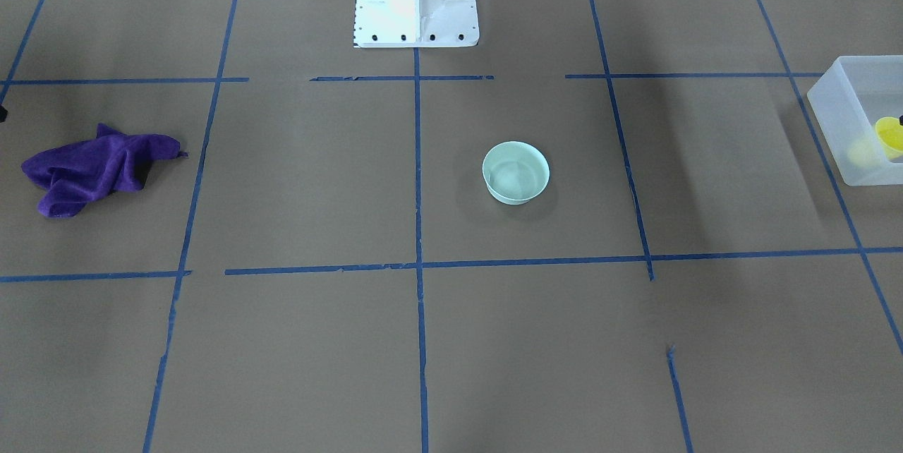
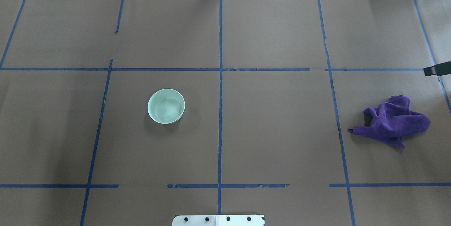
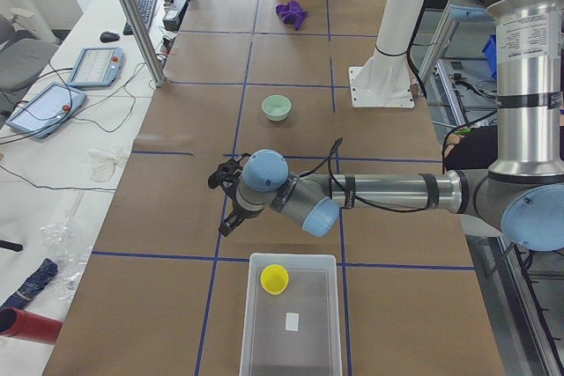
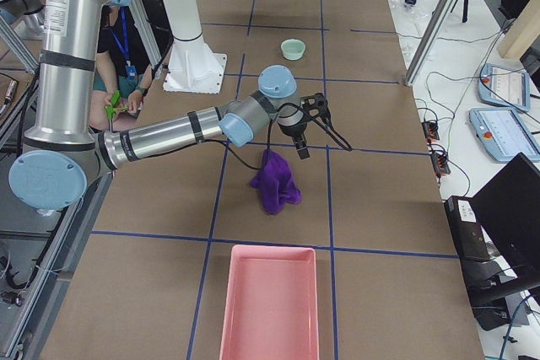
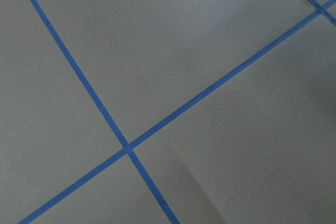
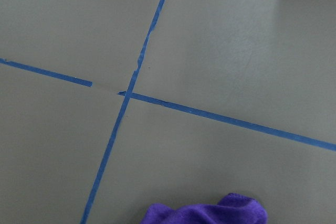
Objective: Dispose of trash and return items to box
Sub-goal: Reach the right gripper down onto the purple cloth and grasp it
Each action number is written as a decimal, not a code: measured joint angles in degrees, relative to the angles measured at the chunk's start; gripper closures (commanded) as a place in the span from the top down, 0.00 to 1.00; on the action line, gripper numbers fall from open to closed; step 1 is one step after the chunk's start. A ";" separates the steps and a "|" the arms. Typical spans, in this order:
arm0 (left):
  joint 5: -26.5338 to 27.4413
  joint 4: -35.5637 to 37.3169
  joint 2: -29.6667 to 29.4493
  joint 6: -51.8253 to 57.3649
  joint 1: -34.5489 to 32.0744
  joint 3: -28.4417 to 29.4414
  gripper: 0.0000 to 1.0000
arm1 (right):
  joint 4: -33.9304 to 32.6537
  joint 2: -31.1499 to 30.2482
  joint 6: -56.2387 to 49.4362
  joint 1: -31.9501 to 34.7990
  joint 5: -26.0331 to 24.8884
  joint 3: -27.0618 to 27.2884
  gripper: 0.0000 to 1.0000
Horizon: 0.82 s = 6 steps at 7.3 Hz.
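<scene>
Returning items: cup [image 3: 274, 278] in box [image 3: 310, 345], bowl [image 1: 516, 172] not yet.
Send your left gripper [image 3: 225, 204] to the bowl; claw opening cannot be told.

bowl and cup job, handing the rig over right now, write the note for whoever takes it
Left gripper: over the table between bowl and box, nothing seen in it; open or shut cannot be told.
Right gripper: near the purple cloth; cannot tell either.
Yellow cup: in the box.
Mint bowl: upright on the table, outside the box.
Done: cup returned.
Left: bowl into the box. The cloth lies on the table, and the pink tray holds nothing.
</scene>
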 measured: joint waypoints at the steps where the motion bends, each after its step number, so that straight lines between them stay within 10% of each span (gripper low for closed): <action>1: 0.00 0.13 -0.67 -0.04 -0.02 -0.04 1.00 | 4.15 -1.34 9.50 -8.15 -8.04 0.00 0.91; 4: 0.00 0.20 -1.76 -0.11 -0.02 -0.14 1.00 | 7.00 -4.21 28.79 -27.57 -28.37 -0.32 0.76; 6: 0.01 0.20 -2.14 -0.12 -0.02 -0.19 1.00 | 7.02 -5.98 33.10 -33.80 -34.40 -0.60 0.32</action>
